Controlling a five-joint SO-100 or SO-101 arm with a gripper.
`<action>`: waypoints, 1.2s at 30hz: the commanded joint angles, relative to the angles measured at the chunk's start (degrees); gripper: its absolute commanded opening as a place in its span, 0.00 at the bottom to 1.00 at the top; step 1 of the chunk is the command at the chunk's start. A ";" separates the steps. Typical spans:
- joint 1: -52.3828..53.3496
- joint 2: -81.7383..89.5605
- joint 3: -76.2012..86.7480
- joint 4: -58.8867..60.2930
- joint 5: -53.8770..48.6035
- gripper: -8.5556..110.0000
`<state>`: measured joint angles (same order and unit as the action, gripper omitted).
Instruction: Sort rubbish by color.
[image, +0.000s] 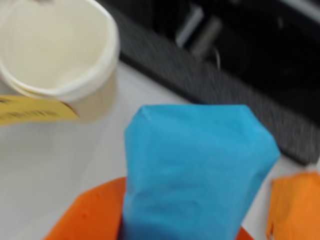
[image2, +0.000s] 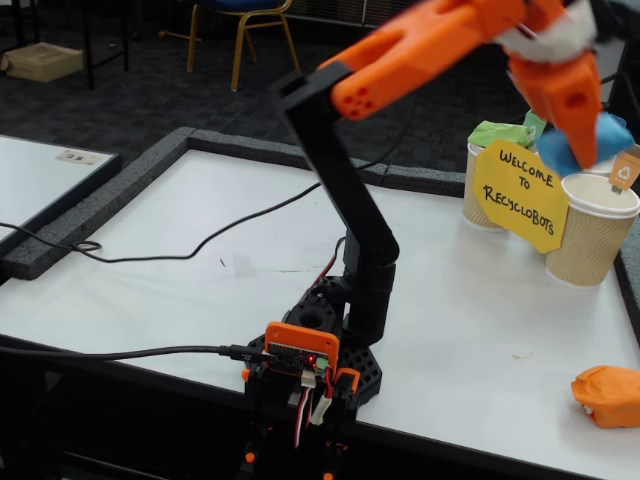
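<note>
My gripper (image2: 585, 140) is shut on the blue lump (image2: 612, 135) and holds it in the air above the paper cups at the table's right end. In the wrist view the blue lump (image: 195, 170) fills the middle between my orange fingers (image: 90, 215), and my gripper (image: 192, 220) is closed around it. The green lump (image2: 500, 133) sits in the top of the back cup (image2: 480, 195). The orange lump (image2: 608, 395) lies on the table near the front right edge.
A beige cup (image2: 592, 235) with an orange tag (image2: 625, 170) stands below the gripper. The yellow sign (image2: 520, 195) leans between the cups. The wrist view shows an empty cup (image: 60, 50) and the sign's edge (image: 30, 109). Black cables (image2: 200, 245) cross the table.
</note>
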<state>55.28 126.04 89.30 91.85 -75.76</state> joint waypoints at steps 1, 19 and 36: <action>-4.39 11.95 -0.70 -2.11 1.41 0.07; -11.60 17.14 10.63 -28.21 0.70 0.07; -16.79 -5.98 6.59 -50.89 0.70 0.07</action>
<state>39.73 122.52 101.60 46.32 -75.50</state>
